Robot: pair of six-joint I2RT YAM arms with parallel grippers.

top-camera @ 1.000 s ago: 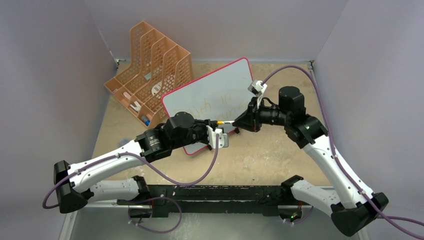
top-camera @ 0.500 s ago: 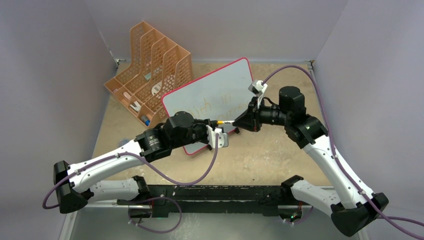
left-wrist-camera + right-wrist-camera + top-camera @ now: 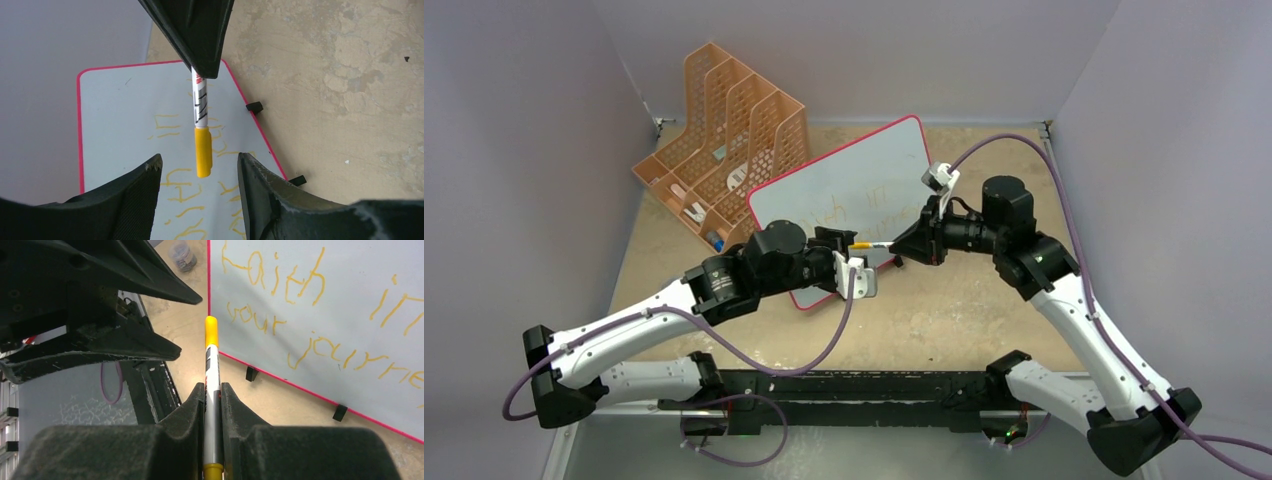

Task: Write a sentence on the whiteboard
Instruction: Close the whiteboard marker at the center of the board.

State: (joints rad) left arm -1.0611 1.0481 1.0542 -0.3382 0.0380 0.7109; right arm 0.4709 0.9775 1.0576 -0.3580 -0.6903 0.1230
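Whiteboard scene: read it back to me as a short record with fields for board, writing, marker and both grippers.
whiteboard: red-pink frame, black feet
sentence: yellow, seems to read "Faith in your journey", two lines
marker: yellow cap on
right gripper: shut on the marker
left gripper: open, jaws flanking the cap without touching

white arms (image 3: 614,335), black joints (image 3: 774,252), purple cables (image 3: 842,322)

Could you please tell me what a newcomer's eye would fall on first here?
A white marker with a yellow cap, clamped in the right gripper at mid-table, points between the jaws of the open left gripper. Behind it, the red-framed whiteboard carries a yellow handwritten sentence.
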